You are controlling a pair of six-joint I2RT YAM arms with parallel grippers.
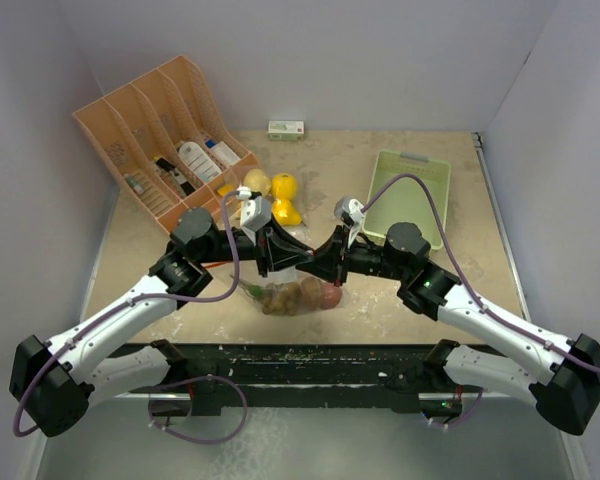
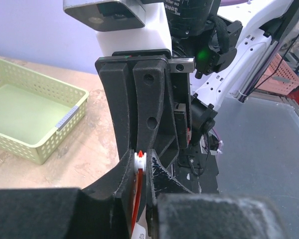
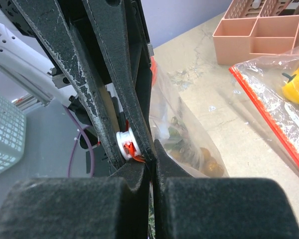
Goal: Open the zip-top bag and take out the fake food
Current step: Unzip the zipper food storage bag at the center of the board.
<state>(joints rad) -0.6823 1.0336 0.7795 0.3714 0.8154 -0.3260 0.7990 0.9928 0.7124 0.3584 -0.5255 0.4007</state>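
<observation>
Fake food (image 1: 295,297) lay as a cluster of brown and reddish lumps, nut-like and potato-like, inside the clear zip-top bag (image 3: 189,127). The bag hung just below the two arms' meeting fingers. Through the film the brown pieces looked glossy and rounded, packed close together with a bit of green at one end.

Two glossy yellow pieces (image 1: 283,198) sat farther back, beside the orange rack (image 1: 150,130). In the right wrist view one of them showed behind clear plastic edged by a red zip track (image 3: 269,114). That was a different bag.

Both grippers met nose to nose above the brown lumps. The left gripper (image 2: 141,167) was closed down to a narrow gap around the bag's white slider (image 2: 139,160), with the red strip running between its fingers. The right gripper (image 3: 152,167) was fully closed, pinching the bag's film just beside that slider.

A pale green basket (image 1: 410,200) stood on the right side of the surface, well apart from the bag.
</observation>
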